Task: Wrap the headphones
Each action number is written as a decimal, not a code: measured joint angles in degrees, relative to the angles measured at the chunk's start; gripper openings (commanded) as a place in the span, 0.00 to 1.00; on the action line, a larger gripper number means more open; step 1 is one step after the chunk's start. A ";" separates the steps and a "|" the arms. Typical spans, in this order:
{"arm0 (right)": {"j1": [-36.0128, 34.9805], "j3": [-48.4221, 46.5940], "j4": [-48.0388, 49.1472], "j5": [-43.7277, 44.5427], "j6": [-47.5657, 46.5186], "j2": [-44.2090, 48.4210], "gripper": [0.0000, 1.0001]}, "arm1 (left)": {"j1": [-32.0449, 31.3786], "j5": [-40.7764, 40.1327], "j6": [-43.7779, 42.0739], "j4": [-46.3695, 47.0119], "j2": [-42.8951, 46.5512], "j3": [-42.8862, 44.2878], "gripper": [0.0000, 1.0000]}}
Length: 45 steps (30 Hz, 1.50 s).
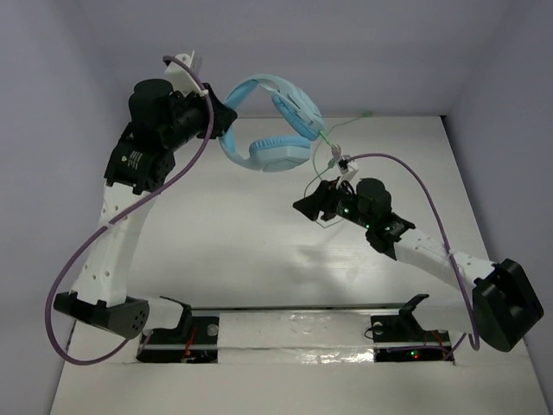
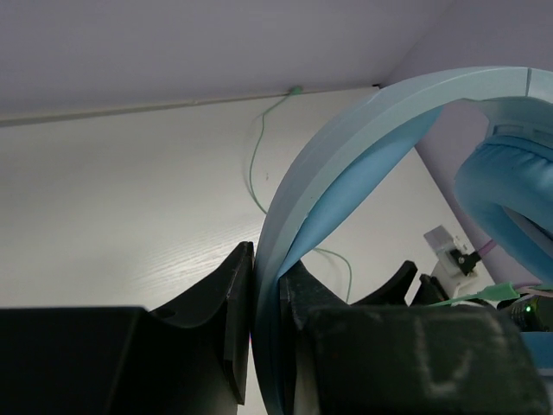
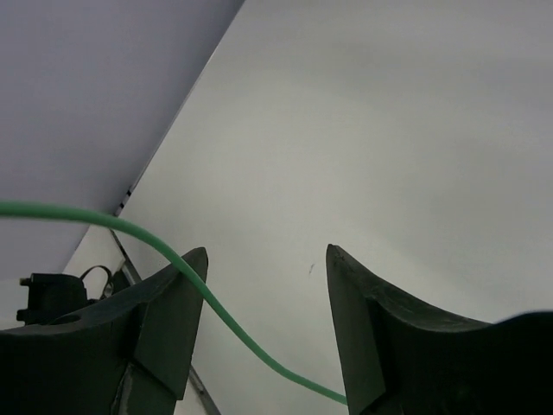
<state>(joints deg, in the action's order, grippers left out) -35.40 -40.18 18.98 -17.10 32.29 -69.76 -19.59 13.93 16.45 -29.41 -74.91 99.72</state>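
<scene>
The light blue headphones (image 1: pixel 275 125) hang in the air at the back of the table, held by the headband. My left gripper (image 1: pixel 226 119) is shut on the headband (image 2: pixel 346 156); in the left wrist view the band runs between both fingers. One padded earcup (image 2: pixel 510 199) shows at the right. The thin pale-green cable (image 1: pixel 324 147) runs from the earcups down towards my right gripper (image 1: pixel 313 206). That gripper is open. In the right wrist view the cable (image 3: pixel 216 316) crosses loosely between the two spread fingers, over the left fingertip (image 3: pixel 177 303).
The white table (image 1: pixel 225 242) ends at grey walls at the back and sides. Slack cable lies on the table near the back wall (image 2: pixel 259 164). Thick purple arm cables (image 1: pixel 432 207) loop beside both arms.
</scene>
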 measured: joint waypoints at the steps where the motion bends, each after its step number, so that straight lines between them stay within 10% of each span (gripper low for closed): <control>1: -0.02 0.39 0.68 0.13 -0.04 -0.20 0.61 | 0.59 0.70 0.22 0.09 -0.52 0.83 0.00; 28: -0.33 0.61 14.36 -1.07 -2.56 -15.41 0.59 | 18.38 25.51 20.87 17.68 -6.45 8.02 0.00; 33: -0.33 -3.19 17.22 -2.62 -2.75 -20.00 0.50 | 19.54 28.26 24.04 20.94 -5.53 3.41 0.00; 38: -0.33 -5.25 20.09 -4.57 -3.23 -22.38 0.17 | 20.37 29.83 27.89 25.49 -4.42 -3.02 0.00; 45: -2.62 -5.60 19.58 -3.93 -0.72 -24.24 0.06 | 20.22 24.74 37.66 37.31 -0.04 -18.53 0.00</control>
<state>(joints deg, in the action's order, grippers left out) -38.02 -45.78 38.57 -21.04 31.57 -94.00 0.62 38.68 54.11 7.90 -74.96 81.19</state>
